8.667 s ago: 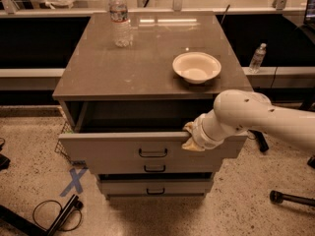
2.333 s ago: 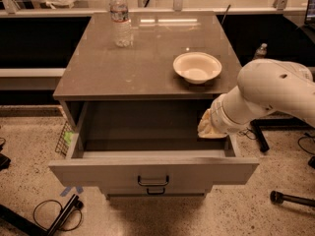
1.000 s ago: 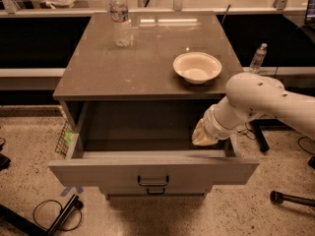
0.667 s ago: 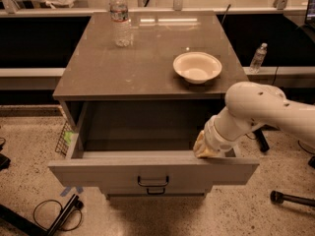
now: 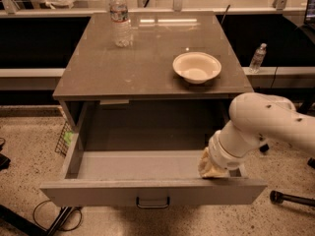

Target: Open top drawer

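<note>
The top drawer (image 5: pixel 123 193) is a wide, deep pale-grey drawer with a small black bar handle (image 5: pixel 152 202) centred on its front. It stands pulled far out of the cabinet and its inside looks empty. My gripper (image 5: pixel 210 170) reaches in from the right on a white arm (image 5: pixel 261 122). It sits at the drawer's right front corner, just behind the front panel. Its tip is covered by a tan sleeve.
On the cabinet's grey top (image 5: pixel 142 58) stand a water bottle (image 5: pixel 119 17) at the back left and a white bowl (image 5: pixel 196 67) at the right. Another bottle (image 5: pixel 257 58) stands on a ledge at the right. Cables (image 5: pixel 54 215) lie on the floor at the lower left.
The drawer went from partly open to pulled far out. Over the last second my gripper moved forward with the drawer, at its right front corner.
</note>
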Robot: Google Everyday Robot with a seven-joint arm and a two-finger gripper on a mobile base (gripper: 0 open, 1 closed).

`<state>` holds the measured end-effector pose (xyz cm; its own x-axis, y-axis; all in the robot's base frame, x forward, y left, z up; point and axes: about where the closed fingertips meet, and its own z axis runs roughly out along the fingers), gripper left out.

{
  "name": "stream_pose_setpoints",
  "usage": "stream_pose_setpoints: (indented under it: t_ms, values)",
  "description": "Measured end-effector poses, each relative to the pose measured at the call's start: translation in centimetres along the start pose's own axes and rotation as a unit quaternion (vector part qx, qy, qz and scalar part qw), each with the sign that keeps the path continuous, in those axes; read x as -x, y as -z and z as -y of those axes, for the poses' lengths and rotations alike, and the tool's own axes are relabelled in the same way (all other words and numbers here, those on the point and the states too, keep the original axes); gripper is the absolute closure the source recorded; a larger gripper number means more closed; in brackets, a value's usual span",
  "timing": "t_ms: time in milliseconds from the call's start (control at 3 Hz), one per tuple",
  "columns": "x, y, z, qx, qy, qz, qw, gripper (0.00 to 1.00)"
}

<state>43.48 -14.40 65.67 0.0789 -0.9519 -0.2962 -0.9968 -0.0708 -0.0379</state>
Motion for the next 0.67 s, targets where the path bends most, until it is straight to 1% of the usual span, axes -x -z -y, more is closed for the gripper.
stream_pose_setpoints:
  t_ms: [333,667]
  values:
    - [0.34,1.13,-3.77,0.039,0.019,-0.005,0.9991,1.00]
    - [0.36,1.24,-4.06,0.043,0.021,-0.007,0.9988,0.75]
